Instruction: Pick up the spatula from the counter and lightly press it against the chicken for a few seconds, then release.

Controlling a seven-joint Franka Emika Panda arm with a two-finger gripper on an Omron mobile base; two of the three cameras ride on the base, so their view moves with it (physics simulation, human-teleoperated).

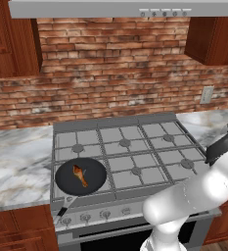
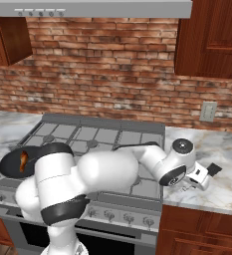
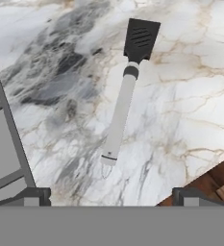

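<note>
Now the hand point(image 3: 111, 196) hangs over the white-and-grey marble tabletop point(image 3: 190, 96), fingers point(image 3: 35, 194) spread wide, nothing between them. Straight ahead lies the spatula with the black slotted blade and pale grey handle point(image 3: 120, 108), flat on the stone. Its handle end points back toward the gap between the tips and its blade is at the far end. It touches neither finger. The grey gas stove point(image 3: 7, 144) runs along one side. Across the stove, the browned piece of chicken point(image 1: 79, 175) sits in the round black frying pan point(image 1: 95, 169), well apart from the spatula.
</note>
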